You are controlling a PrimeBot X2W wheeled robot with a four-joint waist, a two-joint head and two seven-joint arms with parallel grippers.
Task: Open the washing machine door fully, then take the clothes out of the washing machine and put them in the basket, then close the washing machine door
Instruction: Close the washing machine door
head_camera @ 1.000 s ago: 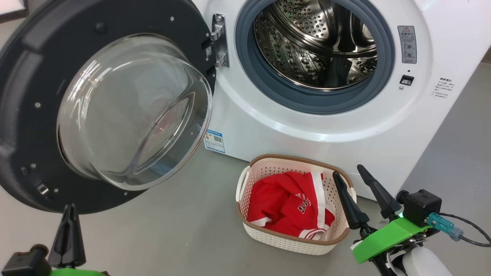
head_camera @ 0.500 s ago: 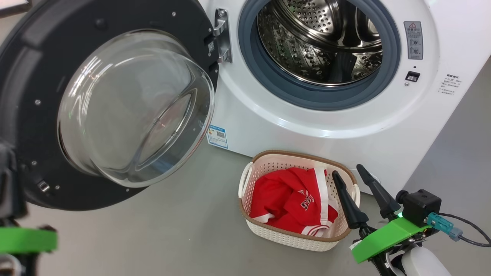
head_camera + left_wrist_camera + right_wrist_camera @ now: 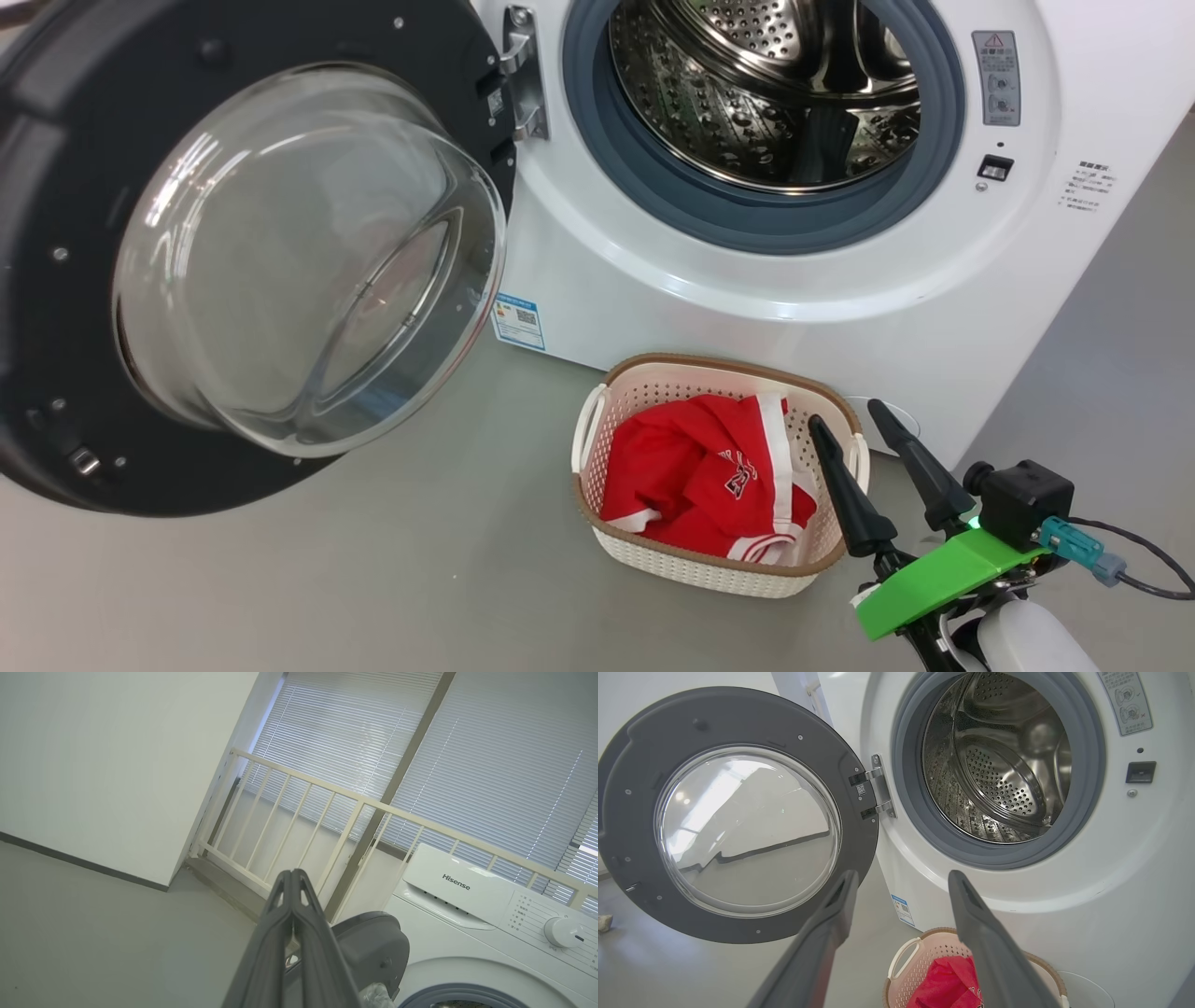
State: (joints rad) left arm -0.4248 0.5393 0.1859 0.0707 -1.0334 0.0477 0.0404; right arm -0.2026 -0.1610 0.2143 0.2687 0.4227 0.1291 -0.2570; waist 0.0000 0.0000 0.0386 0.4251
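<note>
The left gripper [image 3: 292,877], fingers pressed together on nothing, points past the washing machine door [image 3: 299,261], swung wide at nine o'clock in the head view. At one o'clock the washing machine [image 3: 747,308] shows a bare-looking drum [image 3: 766,84]. At five o'clock the red clothes [image 3: 691,476] lie in the basket [image 3: 719,359], the right gripper [image 3: 845,414] just beside its right rim, spread wide and empty. Unloading looks done; closing the door seems next, calling for a push on its outer face. The door's left edge and the drum's top are cut off; a white garment cannot be made out.
</note>
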